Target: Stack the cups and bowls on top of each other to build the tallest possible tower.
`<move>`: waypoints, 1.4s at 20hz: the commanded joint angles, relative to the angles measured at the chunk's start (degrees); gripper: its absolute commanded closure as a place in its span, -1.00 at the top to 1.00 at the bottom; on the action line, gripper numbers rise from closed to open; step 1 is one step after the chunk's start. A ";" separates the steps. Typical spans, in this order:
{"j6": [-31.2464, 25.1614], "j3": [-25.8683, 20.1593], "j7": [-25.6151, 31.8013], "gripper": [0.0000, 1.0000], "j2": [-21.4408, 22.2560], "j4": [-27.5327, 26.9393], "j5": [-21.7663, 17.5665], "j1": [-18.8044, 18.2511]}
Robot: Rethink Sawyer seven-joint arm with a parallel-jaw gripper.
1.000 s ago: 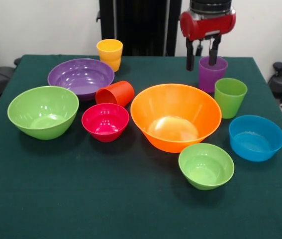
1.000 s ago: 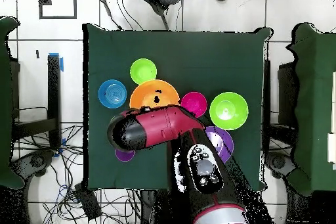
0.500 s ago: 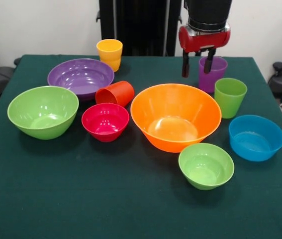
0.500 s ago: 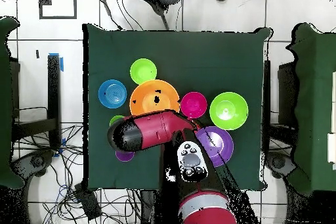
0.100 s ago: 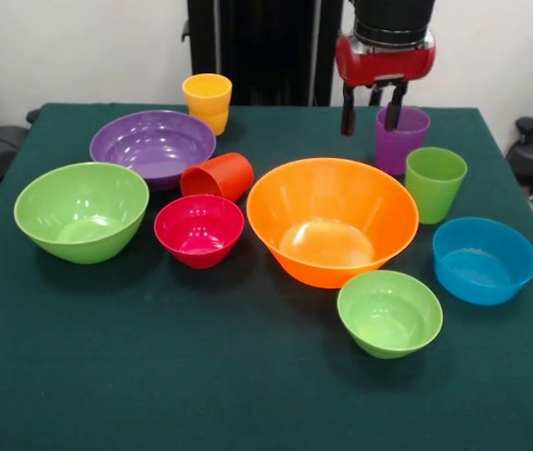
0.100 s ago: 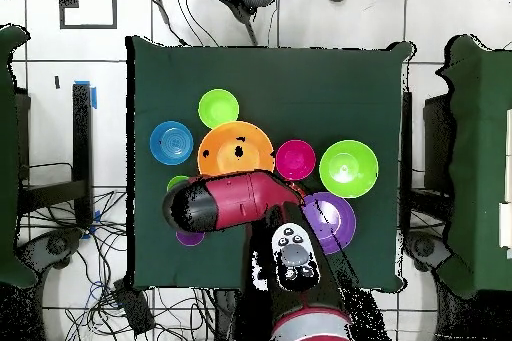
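5 bowls are sitting unstacked on the green table (image 5: 247,395) around the large orange bowl (image 5: 332,221). 4 cups are standing apart behind it, the orange-red cup (image 5: 217,176) lying tipped. Over the purple cup (image 5: 401,138), the gripper (image 5: 369,108) is hovering, fingers apart, empty.

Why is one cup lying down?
The orange-red cup is tipped on its side between the purple bowl and the pink-red bowl. The other cups stand upright. Nothing looks spilled or broken.

Bright even light; glare inside orange bowl (image 5: 327,240); soft shadows; sharp focus.
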State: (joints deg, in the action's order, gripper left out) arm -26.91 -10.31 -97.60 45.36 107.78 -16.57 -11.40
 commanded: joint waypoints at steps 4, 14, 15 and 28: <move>-0.86 1.01 -10.44 1.00 0.39 2.99 2.85 3.97; 6.98 2.12 -10.22 1.00 -8.26 2.26 2.14 3.77; 6.63 2.62 -10.04 1.00 -8.84 1.90 1.85 4.16; 3.13 6.67 -8.57 1.00 -12.01 0.68 1.78 7.65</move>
State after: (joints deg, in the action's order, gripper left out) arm -23.91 -3.69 -97.60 35.85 108.43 -14.75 -5.31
